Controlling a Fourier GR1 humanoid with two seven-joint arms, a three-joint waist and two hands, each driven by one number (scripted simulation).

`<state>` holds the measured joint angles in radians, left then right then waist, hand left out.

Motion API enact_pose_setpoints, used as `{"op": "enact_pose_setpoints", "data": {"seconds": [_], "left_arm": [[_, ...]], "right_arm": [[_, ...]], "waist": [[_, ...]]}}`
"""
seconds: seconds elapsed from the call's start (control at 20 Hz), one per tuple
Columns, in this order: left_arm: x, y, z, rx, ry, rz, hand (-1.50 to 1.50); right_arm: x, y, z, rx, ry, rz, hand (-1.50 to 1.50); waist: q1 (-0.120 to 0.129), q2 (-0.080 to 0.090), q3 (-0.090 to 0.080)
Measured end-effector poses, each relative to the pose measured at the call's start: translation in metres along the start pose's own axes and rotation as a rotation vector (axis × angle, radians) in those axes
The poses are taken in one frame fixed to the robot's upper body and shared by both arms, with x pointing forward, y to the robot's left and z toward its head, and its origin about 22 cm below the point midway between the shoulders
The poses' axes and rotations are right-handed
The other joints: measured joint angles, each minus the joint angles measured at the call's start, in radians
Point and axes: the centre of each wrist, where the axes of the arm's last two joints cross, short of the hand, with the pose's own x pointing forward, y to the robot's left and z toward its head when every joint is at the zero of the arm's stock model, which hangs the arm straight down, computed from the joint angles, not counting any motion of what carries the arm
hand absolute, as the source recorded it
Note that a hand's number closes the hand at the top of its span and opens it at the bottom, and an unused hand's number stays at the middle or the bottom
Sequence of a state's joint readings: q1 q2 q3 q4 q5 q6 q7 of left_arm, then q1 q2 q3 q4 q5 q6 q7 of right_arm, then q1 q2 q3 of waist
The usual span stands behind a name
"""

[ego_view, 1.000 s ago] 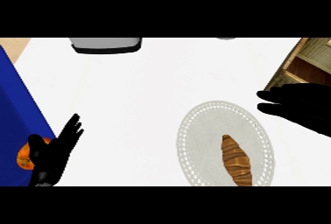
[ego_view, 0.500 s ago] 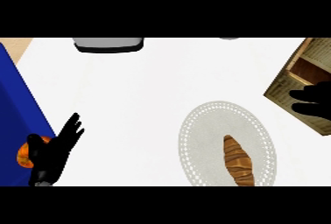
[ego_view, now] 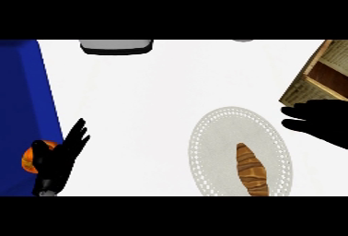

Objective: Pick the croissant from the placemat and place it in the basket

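A brown croissant (ego_view: pixel 252 169) lies lengthwise on the lower right part of an oval pale placemat (ego_view: pixel 216 138) with a lacy rim. My right hand (ego_view: pixel 321 120) comes in from the right edge, open, fingers pointing left, just beyond the placemat's upper right rim and apart from the croissant. Above that hand, a woven basket (ego_view: pixel 325 73) with a wooden inside fills the upper right corner, cut off by the edge. My left hand (ego_view: pixel 60 157) rests open at the lower left, fingers up.
A blue surface (ego_view: pixel 24 92) runs down the left side, with an orange round object (ego_view: pixel 30 159) on it, partly behind my left hand. A grey dark-rimmed object (ego_view: pixel 115 46) sits at the counter's far edge.
My right hand drew back to the right edge, then came out again to the left and a little lower, nearer the placemat's rim. The croissant and my left hand stayed still.
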<state>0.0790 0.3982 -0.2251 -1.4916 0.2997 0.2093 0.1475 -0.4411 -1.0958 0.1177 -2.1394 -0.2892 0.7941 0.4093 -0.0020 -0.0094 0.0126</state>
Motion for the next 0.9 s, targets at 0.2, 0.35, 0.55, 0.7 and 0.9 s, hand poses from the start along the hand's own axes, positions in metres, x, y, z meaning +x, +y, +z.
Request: {"op": "enact_pose_setpoints", "data": {"seconds": [0.2,0.35,0.55,0.7,0.9], "left_arm": [[0.000,0.003,-0.001,0.000,0.005,0.004,0.00],[0.001,0.006,-0.003,0.007,0.012,-0.002,0.00],[0.003,0.004,-0.003,0.003,0.019,-0.001,0.00],[0.000,0.005,-0.004,0.008,0.017,0.000,0.00],[0.002,0.005,-0.003,0.009,0.012,0.001,0.00]], "right_arm": [[0.001,0.024,-0.014,-0.004,-0.009,-0.016,-1.50],[-0.001,0.038,-0.022,0.000,0.006,-0.005,-1.50],[-0.003,0.056,-0.034,0.027,0.037,0.014,-1.50],[-0.006,0.071,-0.043,0.033,0.040,0.012,-1.50],[-0.011,0.088,-0.055,0.039,0.044,0.009,-1.50]], "waist": [[0.002,0.000,0.001],[0.004,0.001,0.002],[0.007,0.002,0.001],[0.005,0.001,0.003],[0.008,0.001,0.002]]}}
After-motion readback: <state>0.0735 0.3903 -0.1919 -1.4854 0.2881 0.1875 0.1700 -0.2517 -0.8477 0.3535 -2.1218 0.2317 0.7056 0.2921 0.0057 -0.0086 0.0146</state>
